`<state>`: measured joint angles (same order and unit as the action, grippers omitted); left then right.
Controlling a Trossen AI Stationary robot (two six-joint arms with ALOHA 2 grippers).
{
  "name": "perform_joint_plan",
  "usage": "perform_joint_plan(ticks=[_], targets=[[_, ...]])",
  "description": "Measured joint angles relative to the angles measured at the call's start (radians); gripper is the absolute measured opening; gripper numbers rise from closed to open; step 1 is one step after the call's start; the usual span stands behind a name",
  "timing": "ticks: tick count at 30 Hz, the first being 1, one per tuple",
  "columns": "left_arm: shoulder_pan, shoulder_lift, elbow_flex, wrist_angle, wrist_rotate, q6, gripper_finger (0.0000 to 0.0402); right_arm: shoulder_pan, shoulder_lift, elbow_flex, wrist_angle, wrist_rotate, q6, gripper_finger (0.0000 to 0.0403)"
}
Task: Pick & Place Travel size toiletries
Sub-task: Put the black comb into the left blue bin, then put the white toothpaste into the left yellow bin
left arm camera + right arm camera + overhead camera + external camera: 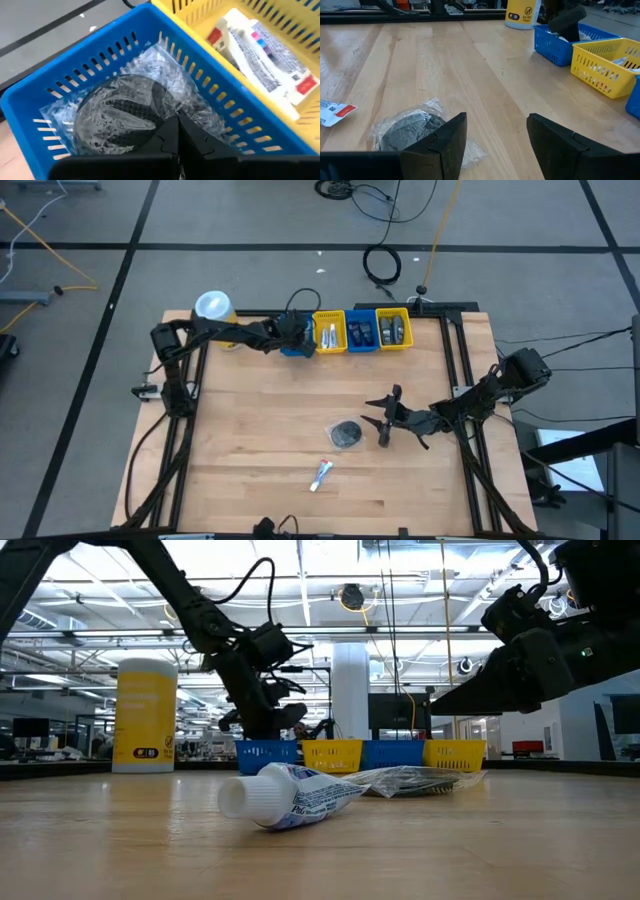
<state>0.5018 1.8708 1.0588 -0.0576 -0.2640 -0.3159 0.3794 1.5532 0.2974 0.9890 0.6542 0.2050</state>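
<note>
My left gripper [297,335] is over the leftmost blue bin [45,90] at the table's far edge, shut on the clear wrapper of a dark grey disc [120,112] that lies in the bin. My right gripper [385,417] is open and empty, low over the table, just right of a second wrapped dark disc [346,433], which lies flat beside one finger in the right wrist view [407,132]. A white tube with red marks [320,473] lies on its side nearer the front edge; the low view shows it cap first [285,798]. My left gripper pinches the crumpled clear wrapper [165,112] at the disc's edge between its two fingertips. The fingers come from above, slanting down into the bin. The disc rests on the bin's floor, with the wrapper spread around it.
Beside the blue bin stand a yellow bin [329,332] with white tubes, a blue bin [362,332] and a yellow bin [394,330] with dark items. A yellow canister with a white lid [213,307] stands at the far left corner. Black frame rails run along the table's sides.
</note>
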Motion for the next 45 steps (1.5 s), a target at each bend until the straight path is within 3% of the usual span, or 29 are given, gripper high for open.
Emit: perform_joint_plan(ticks=[6,11,19,22,28,36,41,45], targets=[[-0.012,-0.092,0.0,-0.018,0.005,0.038,0.0016,0.0,0.0,0.0,0.0,0.0,-0.002,0.0199],[-0.052,-0.211,0.001,-0.067,0.005,0.086,0.0003,0.0,0.0,0.0,-0.001,0.0,-0.003,0.0199],[-0.273,-0.339,-0.076,-0.085,-0.012,0.18,0.001,0.0,0.0,0.0,-0.015,-0.001,-0.001,0.0199],[-0.388,-0.339,-0.148,0.012,-0.041,0.173,0.0003,0.0,0.0,0.0,-0.021,-0.001,0.0,0.0199],[-0.58,-0.29,-0.338,0.363,-0.054,0.18,0.0014,0.0,0.0,0.0,-0.024,-0.001,0.003,0.0199],[-0.706,-0.153,-0.427,0.697,-0.057,0.122,0.0012,0.0,0.0,0.0,-0.023,-0.008,-0.005,0.0199],[-0.727,-0.056,-0.427,0.841,-0.057,0.166,0.0003,0.0,0.0,0.005,-0.022,-0.195,-0.015,0.0199],[-0.714,-0.053,-0.426,0.831,-0.061,0.184,0.0015,0.0,0.001,0.046,-0.024,-0.342,-0.017,0.0199]])
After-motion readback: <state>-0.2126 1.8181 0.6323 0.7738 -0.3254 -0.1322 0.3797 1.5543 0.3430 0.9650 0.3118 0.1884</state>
